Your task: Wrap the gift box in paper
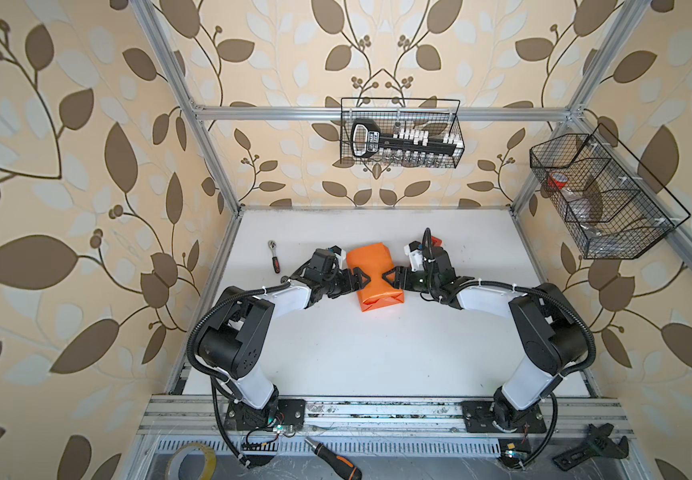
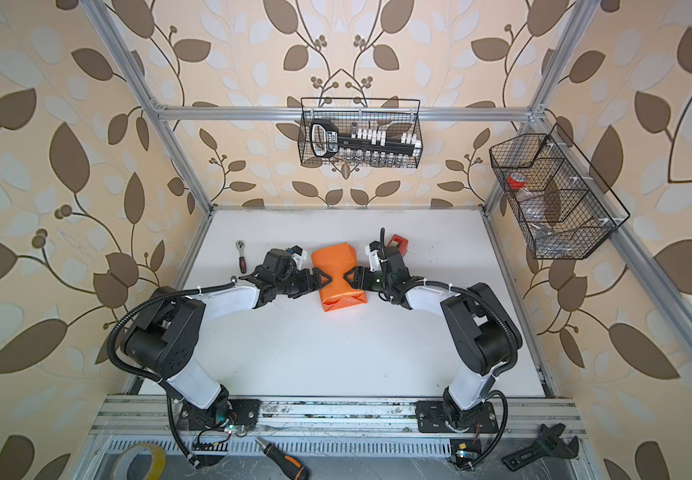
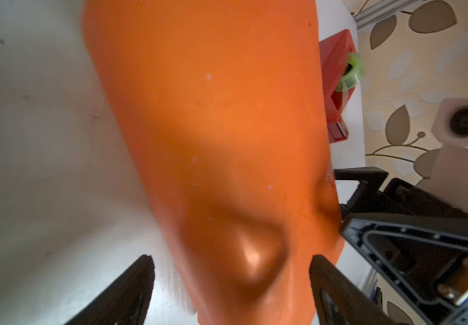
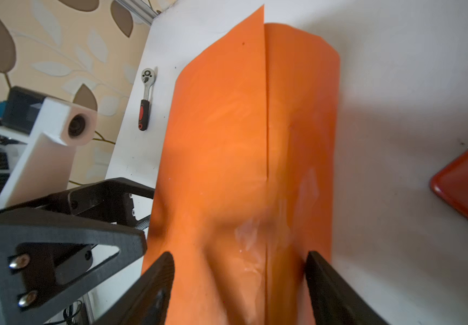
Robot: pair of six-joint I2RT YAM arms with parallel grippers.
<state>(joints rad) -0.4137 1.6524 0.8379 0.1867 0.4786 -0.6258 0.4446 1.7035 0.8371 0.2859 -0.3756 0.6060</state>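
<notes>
Top views: the paper (image 1: 373, 270) forms a closed orange parcel mid-table (image 1: 377, 353). The gift box isn't visible, presumably it's inside. The left gripper (image 1: 364, 277) & right gripper (image 1: 386, 276) meet its 2 long sides at a pinched-in waist. More inward push could crumple the wrap.

Left wrist: jaws spread, parcel between them, paper dented near the tips. A hard bite might tear it.

Right wrist: jaws spread astride the seam (image 4: 265, 112). If it's poorly stuck, the overlap may spring open. The tape dispenser (image 4: 466, 191) sits near, so a careless swing could knock it.
</notes>
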